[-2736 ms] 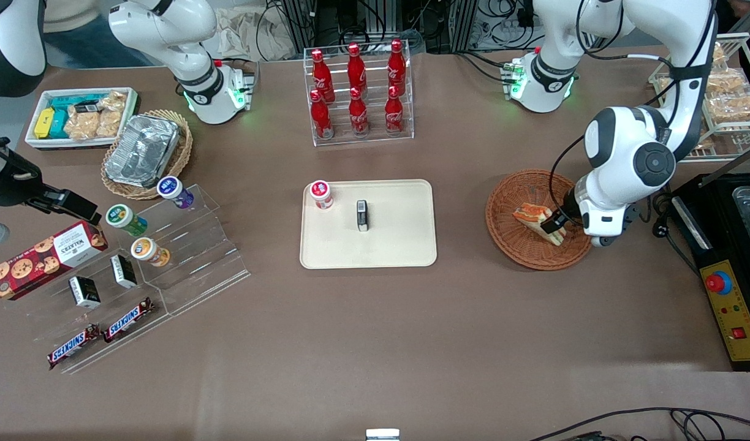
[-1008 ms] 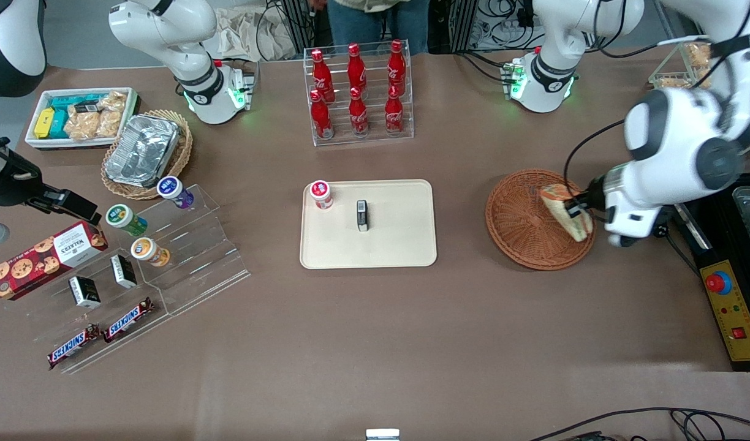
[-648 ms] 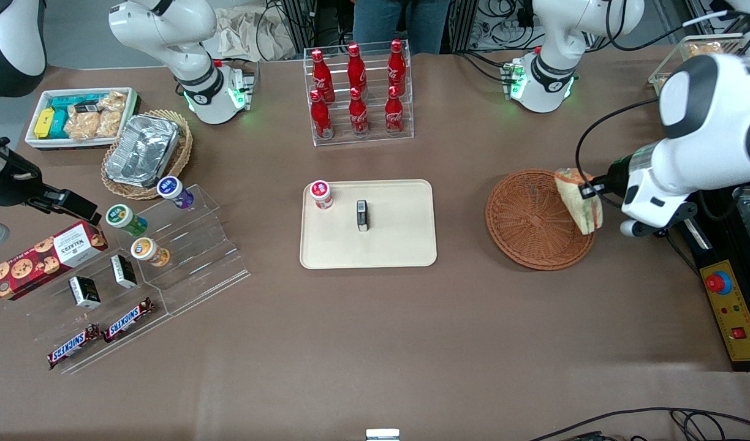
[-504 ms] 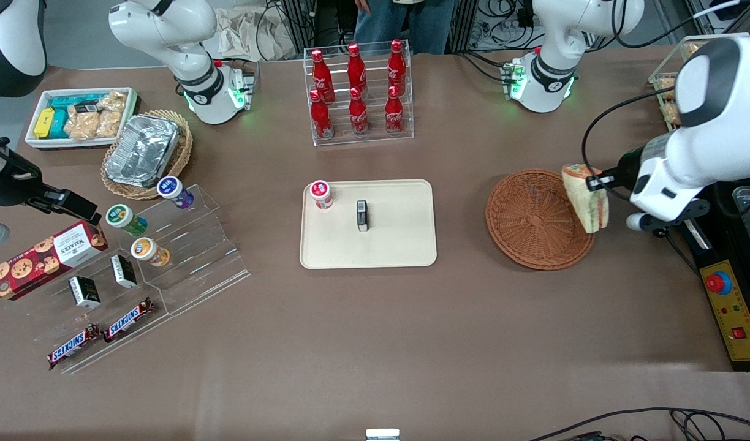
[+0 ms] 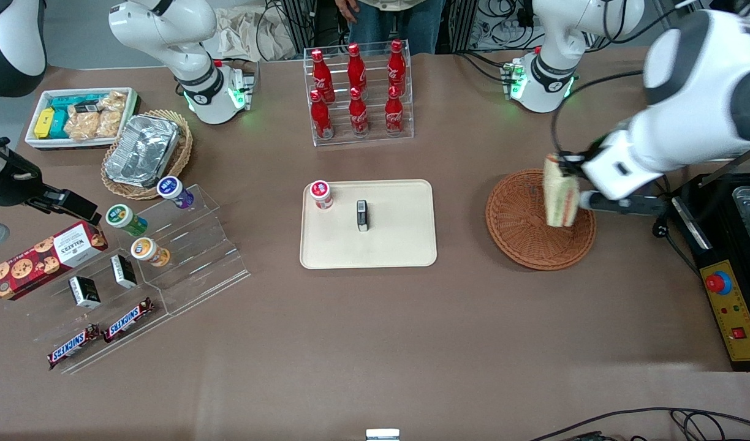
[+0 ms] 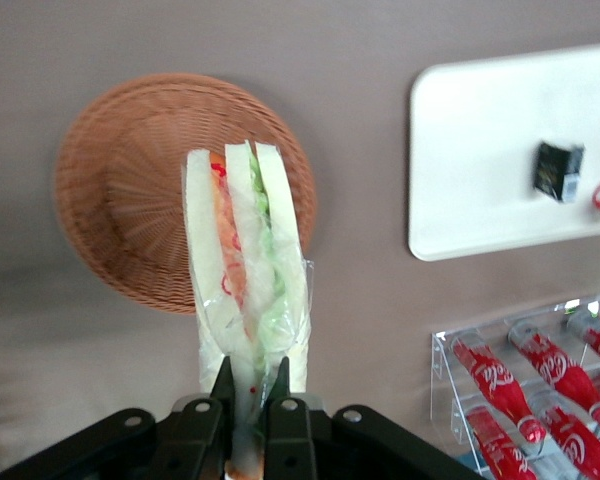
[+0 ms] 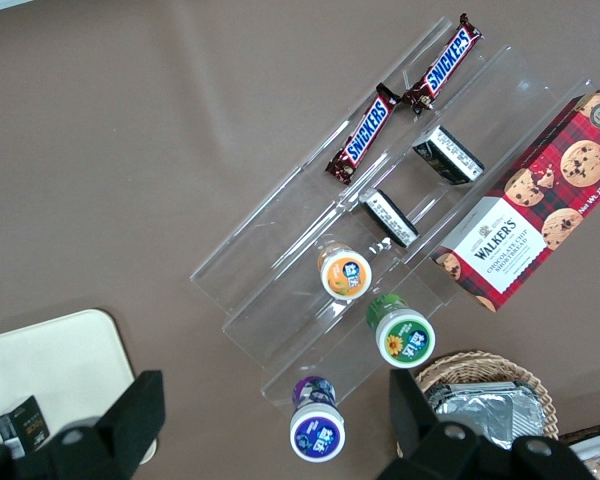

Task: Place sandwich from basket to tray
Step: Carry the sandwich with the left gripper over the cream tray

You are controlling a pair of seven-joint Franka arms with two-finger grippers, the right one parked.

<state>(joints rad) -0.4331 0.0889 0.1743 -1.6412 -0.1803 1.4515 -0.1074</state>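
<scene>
sandwich [image 6: 242, 290] | clamped in jaws of gripper [image 6: 248, 385] | above basket [image 5: 522, 226]

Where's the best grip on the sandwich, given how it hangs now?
Probably where the gripper has it: shut on the narrow end of the sandwich, fingers pressing the flat outer bread faces from either side. The wedge hangs above the basket with the filling layers edge-on, so squeezing across the slices keeps them together; gripping along the layered edges would likely split them.
</scene>
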